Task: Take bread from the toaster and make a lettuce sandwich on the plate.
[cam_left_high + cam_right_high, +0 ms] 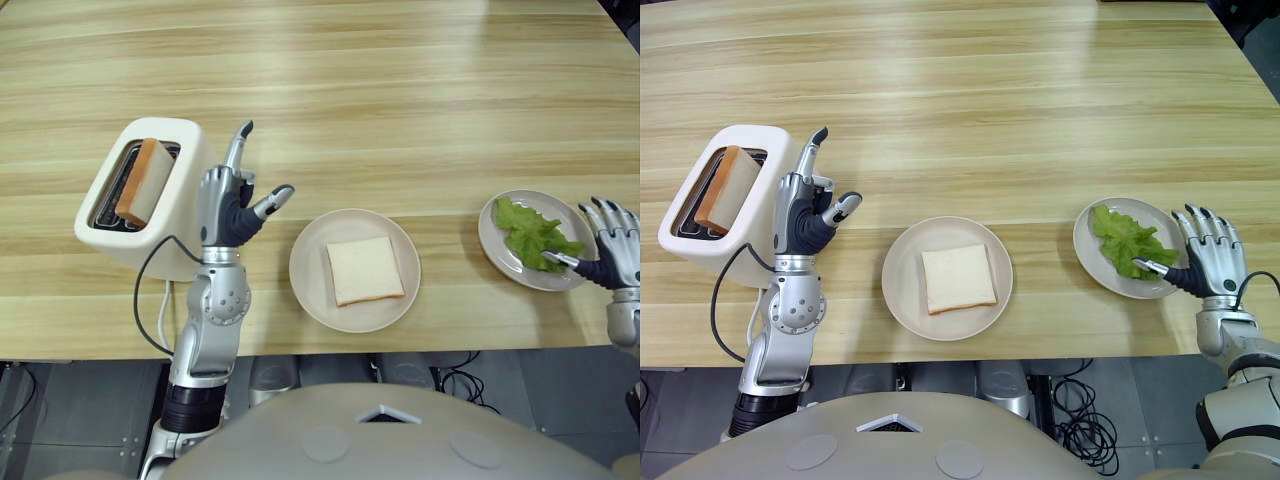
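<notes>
Pale wood table (400, 100).
Left eye view: toaster (150, 240) holds slice (143, 182); my left hand (232, 200) just beside it, fingers mostly curled, empty; second slice (364, 270) flat on plate (305, 265).
Right eye view: lettuce (1125, 242) on dish (1090, 262); my right hand (1210, 262) at dish rim, fingers splayed, thumb tip above leaf, nothing gripped.
I judge lettuce step in hand; next move needs pinch on leaf, carry onto second slice.

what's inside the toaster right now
One slice of bread stands tilted in a slot of the toaster, its upper part sticking out. Its lower part is hidden in the slot. The other slot looks dark; its bottom cannot be seen.
</notes>
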{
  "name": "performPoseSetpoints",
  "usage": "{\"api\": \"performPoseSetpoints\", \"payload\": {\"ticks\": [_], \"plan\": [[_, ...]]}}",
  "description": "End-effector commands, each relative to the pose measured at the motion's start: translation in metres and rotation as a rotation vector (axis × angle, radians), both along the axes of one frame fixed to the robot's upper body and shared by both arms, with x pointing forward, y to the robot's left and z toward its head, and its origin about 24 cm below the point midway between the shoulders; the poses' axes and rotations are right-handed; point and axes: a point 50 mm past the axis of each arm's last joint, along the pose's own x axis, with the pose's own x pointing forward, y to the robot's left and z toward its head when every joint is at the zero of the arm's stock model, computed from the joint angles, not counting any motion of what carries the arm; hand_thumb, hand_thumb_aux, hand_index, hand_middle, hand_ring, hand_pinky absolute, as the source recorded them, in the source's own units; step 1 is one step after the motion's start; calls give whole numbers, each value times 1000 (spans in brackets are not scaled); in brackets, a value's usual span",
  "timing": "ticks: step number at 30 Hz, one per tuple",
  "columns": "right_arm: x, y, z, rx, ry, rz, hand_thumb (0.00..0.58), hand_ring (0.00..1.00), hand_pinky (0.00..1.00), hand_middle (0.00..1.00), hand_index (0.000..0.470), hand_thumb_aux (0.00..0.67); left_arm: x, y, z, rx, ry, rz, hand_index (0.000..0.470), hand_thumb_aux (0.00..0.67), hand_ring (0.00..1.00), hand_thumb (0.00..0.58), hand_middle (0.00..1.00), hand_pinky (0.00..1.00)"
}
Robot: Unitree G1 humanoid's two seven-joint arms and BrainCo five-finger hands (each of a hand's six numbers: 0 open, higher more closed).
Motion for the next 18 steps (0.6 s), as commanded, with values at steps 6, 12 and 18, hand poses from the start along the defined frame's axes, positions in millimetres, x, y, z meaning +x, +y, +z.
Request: {"api": "performPoseSetpoints", "payload": {"ticks": [6,12,18], "plan": [[4,10,-10,-20,78,62,572,0,0,0,408,594,1,-3,-9,-6,44,-10,0,0,1000,0,1000,1000],[4,14,-13,-6,95,77,580,0,0,0,460,670,1,-3,-12,-3,52,-11,0,0,1000,0,1000,1000],[5,18,-14,9,90,103,580,0,0,0,460,670,2,-3,-13,0,52,-7,0,0,1000,0,1000,1000]]}}
